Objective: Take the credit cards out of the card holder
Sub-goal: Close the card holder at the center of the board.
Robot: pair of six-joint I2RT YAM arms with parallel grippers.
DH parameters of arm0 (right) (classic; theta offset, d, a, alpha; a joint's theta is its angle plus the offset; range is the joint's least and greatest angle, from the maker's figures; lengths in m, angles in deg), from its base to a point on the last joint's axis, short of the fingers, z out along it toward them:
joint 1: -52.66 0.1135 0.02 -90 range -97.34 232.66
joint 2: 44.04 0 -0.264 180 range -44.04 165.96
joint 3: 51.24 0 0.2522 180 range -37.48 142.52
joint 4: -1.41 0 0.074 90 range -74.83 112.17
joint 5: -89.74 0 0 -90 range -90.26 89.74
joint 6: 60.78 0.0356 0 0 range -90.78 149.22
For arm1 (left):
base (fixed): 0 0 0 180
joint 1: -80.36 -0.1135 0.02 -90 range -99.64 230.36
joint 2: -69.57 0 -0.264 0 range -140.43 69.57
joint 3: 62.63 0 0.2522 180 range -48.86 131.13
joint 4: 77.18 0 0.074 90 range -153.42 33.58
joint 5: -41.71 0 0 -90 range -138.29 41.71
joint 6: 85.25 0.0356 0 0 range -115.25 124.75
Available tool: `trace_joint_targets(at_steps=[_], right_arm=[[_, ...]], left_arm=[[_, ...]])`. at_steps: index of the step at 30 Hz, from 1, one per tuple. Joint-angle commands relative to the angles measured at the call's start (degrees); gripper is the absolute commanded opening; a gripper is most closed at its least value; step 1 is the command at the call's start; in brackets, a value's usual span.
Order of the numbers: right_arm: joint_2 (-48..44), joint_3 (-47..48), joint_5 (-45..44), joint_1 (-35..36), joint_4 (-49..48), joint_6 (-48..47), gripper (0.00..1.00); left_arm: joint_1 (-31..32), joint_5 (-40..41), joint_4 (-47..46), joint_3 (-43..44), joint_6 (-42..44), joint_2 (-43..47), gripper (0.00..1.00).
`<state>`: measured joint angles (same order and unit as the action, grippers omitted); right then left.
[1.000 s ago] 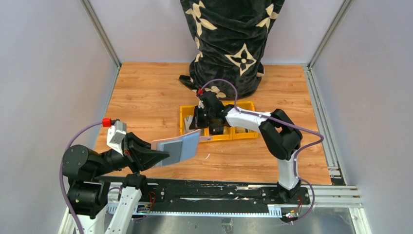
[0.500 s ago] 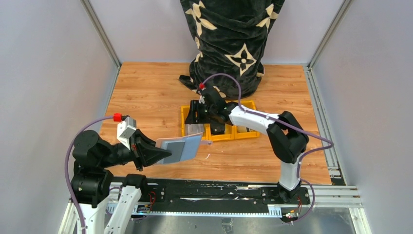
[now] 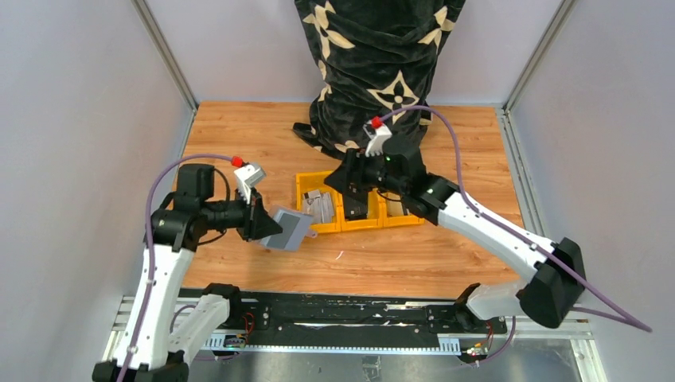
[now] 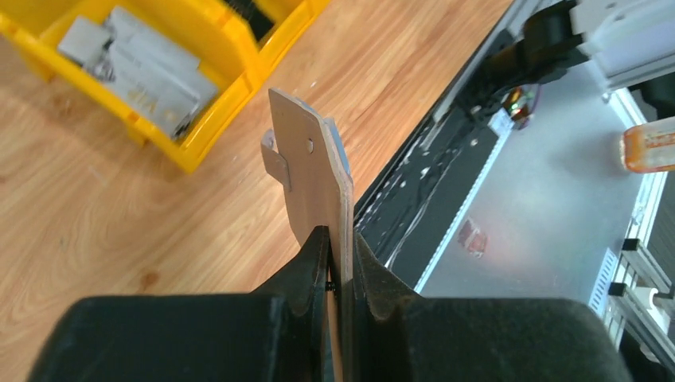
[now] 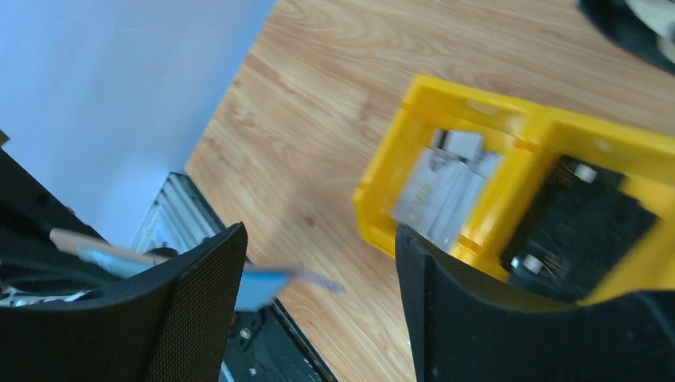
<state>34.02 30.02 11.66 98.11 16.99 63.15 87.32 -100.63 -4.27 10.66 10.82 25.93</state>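
My left gripper (image 3: 268, 226) is shut on the taupe card holder (image 3: 291, 230), held just left of the yellow tray (image 3: 307, 180). In the left wrist view the card holder (image 4: 312, 170) stands edge-on between my fingers (image 4: 317, 256), its small tab pointing towards the tray. A grey-blue face shows on its side. Silvery credit cards (image 3: 321, 206) lie in the tray's left compartment, and these credit cards (image 5: 440, 187) also show in the right wrist view. My right gripper (image 3: 345, 182) hovers open over the tray with nothing between its fingers (image 5: 196, 306).
A small black item (image 3: 359, 204) fills the tray's middle compartment. A black cloth with tan flower patterns (image 3: 374, 64) stands at the back of the wooden table. Grey walls close in both sides, and a black rail (image 3: 334, 314) runs along the near edge.
My right gripper opened, left a card in the tray's left compartment and rose back to the right. My left arm lowered and swung the card holder closer to the tray.
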Motion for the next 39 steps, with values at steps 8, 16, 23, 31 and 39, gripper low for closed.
trace_joint_targets(at_steps=[8, 16, 23, 31, 39], right_arm=[[-16.27, -16.06, -3.44, -10.74, 6.49, 0.81, 0.74], [-21.44, -20.84, -3.27, -15.37, 9.01, 1.60, 0.75], [-24.18, -22.30, -2.35, -19.62, 11.07, 1.36, 0.76], [-24.82, -23.27, -2.17, -21.52, 12.26, 0.73, 0.76], [-23.65, -23.06, -1.10, -21.61, 12.04, 1.66, 0.76]], left_arm=[[0.60, 11.61, 2.07, 6.55, 12.66, -18.17, 0.00], [0.60, 20.01, -3.19, 2.34, 19.12, -26.14, 0.00], [0.60, 30.60, -13.12, -3.27, 23.70, -30.71, 0.00], [0.87, 44.57, -32.35, -10.18, 26.45, -28.94, 0.00], [10.32, 55.98, -46.80, -23.62, 30.63, -27.52, 0.21]])
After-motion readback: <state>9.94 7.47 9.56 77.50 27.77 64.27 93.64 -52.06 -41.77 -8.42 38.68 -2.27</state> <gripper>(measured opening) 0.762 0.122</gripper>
